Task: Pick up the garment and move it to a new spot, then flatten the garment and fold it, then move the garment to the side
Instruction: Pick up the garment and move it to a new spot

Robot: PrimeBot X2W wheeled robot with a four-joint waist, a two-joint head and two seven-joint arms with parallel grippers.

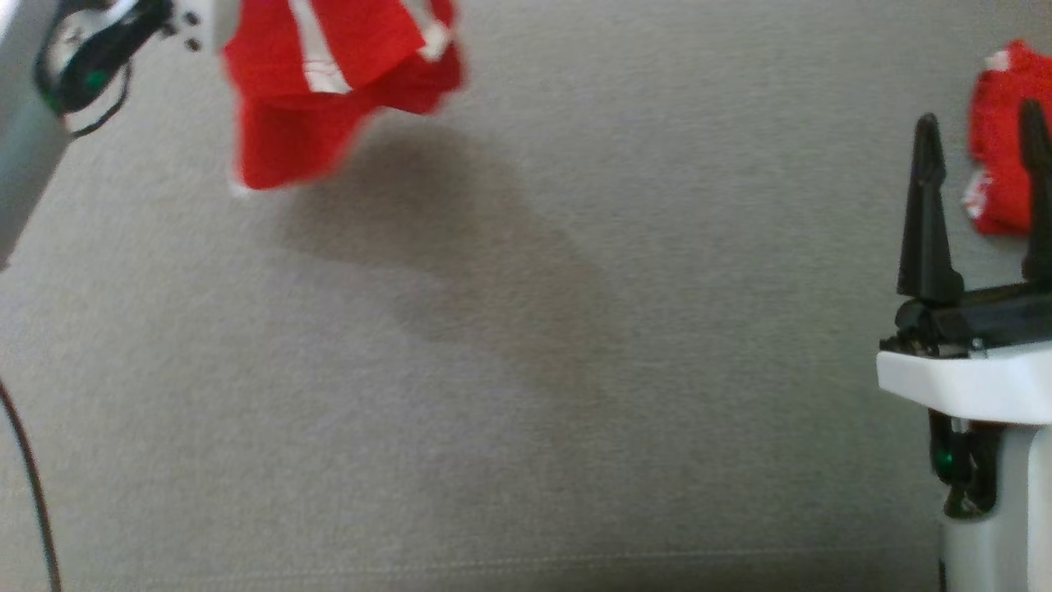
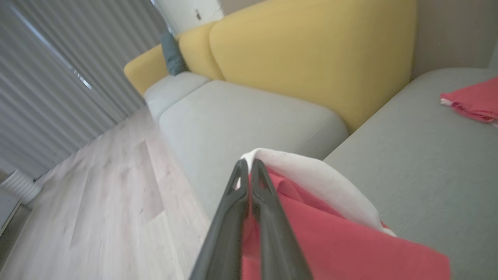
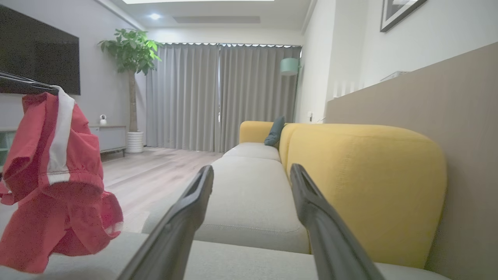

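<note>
- While it hangs over the sofa (image 1: 575, 370), the garment (image 1: 329, 82) is pinched (white edge) between the pressed-together left fingers (image 2: 255, 182).
- Spread wide, the right fingers (image 3: 196, 194) hold nothing.

I'm counting two red fabric jerseys with white trim here, the hanging jersey (image 1: 320, 90) and the lying-down jersey (image 1: 996, 140). Two long-fingered dark grippers are showing up, the left gripper (image 2: 249, 165) and the right gripper (image 3: 252, 171). Also spotting one teal cushion (image 3: 275, 131), one leafy potted plant (image 3: 130, 54), one framed wall picture (image 3: 400, 11) and one black flat screen (image 3: 39, 50).
</note>
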